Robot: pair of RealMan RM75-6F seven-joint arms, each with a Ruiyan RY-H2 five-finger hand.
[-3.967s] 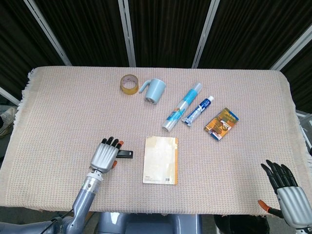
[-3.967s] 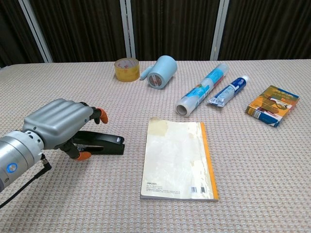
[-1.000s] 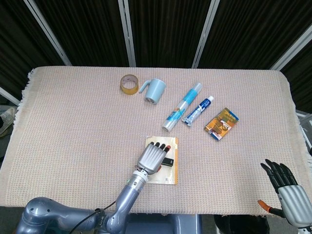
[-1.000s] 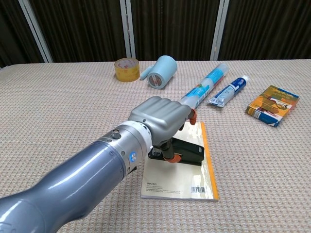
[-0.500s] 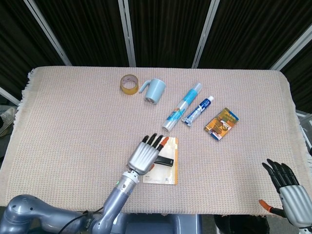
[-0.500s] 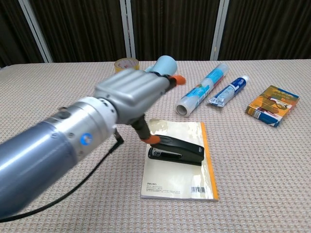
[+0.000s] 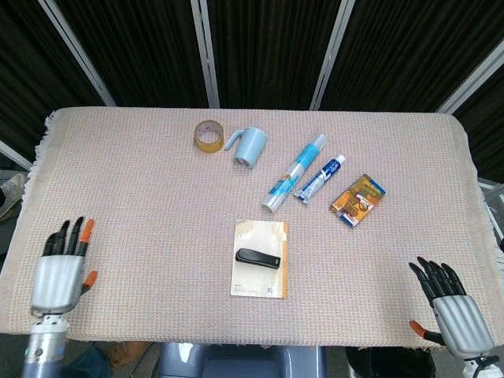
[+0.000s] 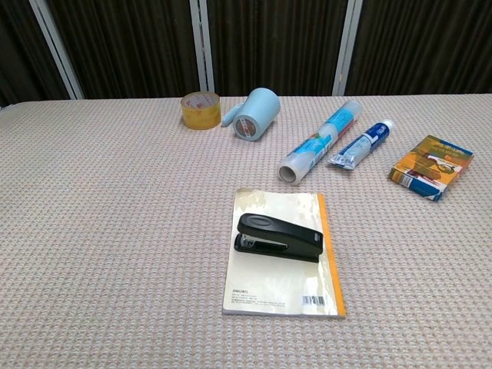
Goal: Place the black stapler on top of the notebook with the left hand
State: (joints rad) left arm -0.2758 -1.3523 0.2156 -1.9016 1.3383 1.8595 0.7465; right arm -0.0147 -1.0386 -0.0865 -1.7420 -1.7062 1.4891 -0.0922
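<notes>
The black stapler [image 7: 259,257] [image 8: 278,237] lies flat across the middle of the notebook [image 7: 260,279] [image 8: 283,288], a cream book with an orange spine edge. My left hand [image 7: 60,268] hovers at the near left corner of the table, far from the notebook, fingers spread and holding nothing. My right hand [image 7: 451,308] is at the near right corner, fingers also apart and empty. Neither hand appears in the chest view.
At the back stand a yellow tape roll [image 7: 209,135], a light blue mug on its side [image 7: 250,146], a rolled blue-white tube [image 7: 294,172], a toothpaste tube [image 7: 320,178] and an orange box [image 7: 357,199]. A beige woven cloth [image 7: 142,205] covers the table.
My left hand let go of the stapler, leaving it on the notebook, and drew back to the near left corner. The right hand barely moved.
</notes>
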